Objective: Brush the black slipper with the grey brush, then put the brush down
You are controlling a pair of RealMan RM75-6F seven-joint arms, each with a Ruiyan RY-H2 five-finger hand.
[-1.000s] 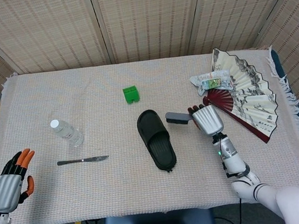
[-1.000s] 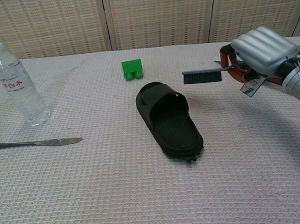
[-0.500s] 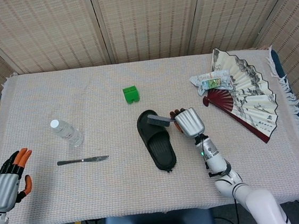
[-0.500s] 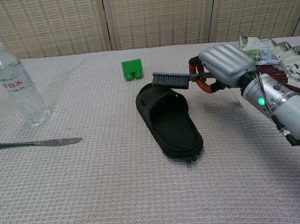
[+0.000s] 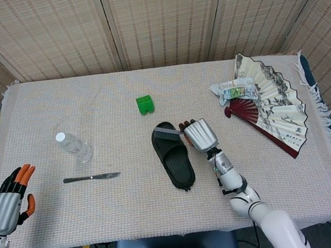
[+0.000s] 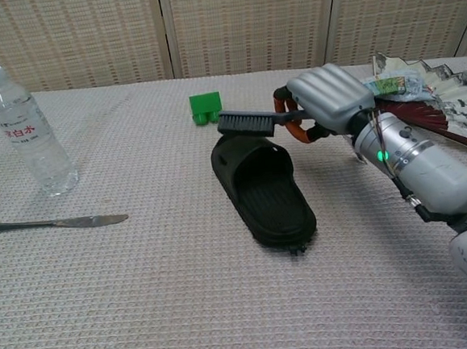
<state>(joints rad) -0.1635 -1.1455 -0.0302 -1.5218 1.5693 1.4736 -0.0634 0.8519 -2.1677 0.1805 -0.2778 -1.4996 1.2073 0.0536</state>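
The black slipper (image 5: 173,155) (image 6: 264,186) lies open side up at the table's middle, its toe band toward the far side. My right hand (image 5: 199,135) (image 6: 327,100) grips the handle of the grey brush (image 5: 166,134) (image 6: 246,124). The bristle head hangs just over the slipper's far end; whether the bristles touch it I cannot tell. My left hand (image 5: 10,199) hovers above the table's near left corner, fingers apart, holding nothing; the chest view does not show it.
A green block (image 5: 144,104) (image 6: 206,108) stands just beyond the slipper. A water bottle (image 5: 74,146) (image 6: 28,132) and a table knife (image 5: 92,178) (image 6: 55,224) lie to the left. A folding fan (image 5: 275,103) and a small packet (image 5: 234,88) occupy the far right.
My right hand has carried the brush leftward from beside the slipper to over its far end. The left hand has stayed put.
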